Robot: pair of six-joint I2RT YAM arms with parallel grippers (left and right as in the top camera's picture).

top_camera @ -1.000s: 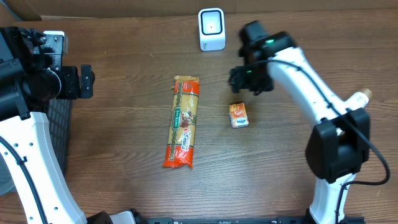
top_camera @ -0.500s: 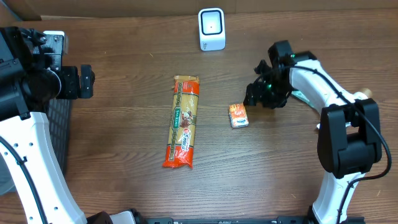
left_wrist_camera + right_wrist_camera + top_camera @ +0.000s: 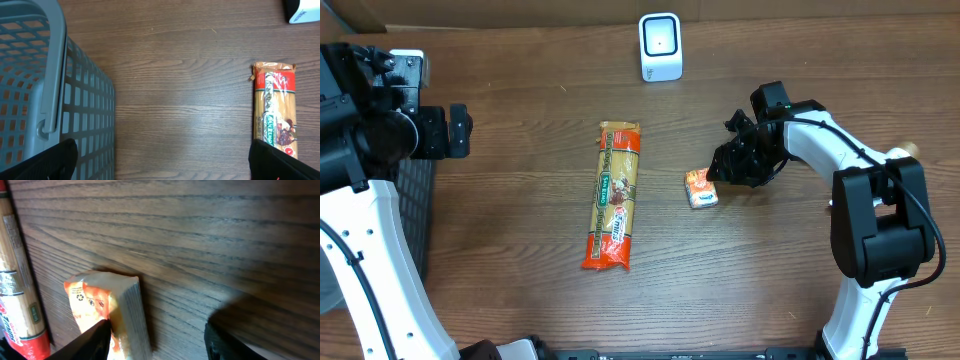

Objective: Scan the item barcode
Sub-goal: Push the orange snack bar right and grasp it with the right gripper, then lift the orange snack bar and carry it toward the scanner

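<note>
Your right gripper (image 3: 156, 342) is down low over the dark brown wood-grain table (image 3: 520, 300), right of centre. Its jaws stand apart with a clear gap between them. The small orange cardboard carton (image 3: 701, 187) lies on the table at the tip of that gripper. In the right wrist view one black finger (image 3: 90, 342) overlaps the carton's printed face, and the carton's pale side edge sits inside the gap. The other finger is off to the far side, well apart from the carton. From that angle you cannot tell whether the near finger is touching the carton or only in front of it. Nothing is clamped.

The long orange and clear plastic packet of spaghetti (image 3: 613, 195) lies lengthwise just left of the carton, and the two are apart. The white box-shaped barcode scanner (image 3: 660, 47) stands at the far edge of the table, well apart from the carton.

Your left gripper (image 3: 162, 165) is at the left side of the table with its jaws spread wide and nothing between them. It hangs beside the grey plastic lattice basket (image 3: 55, 60), and the spaghetti packet shows at the right of its wrist view.
</note>
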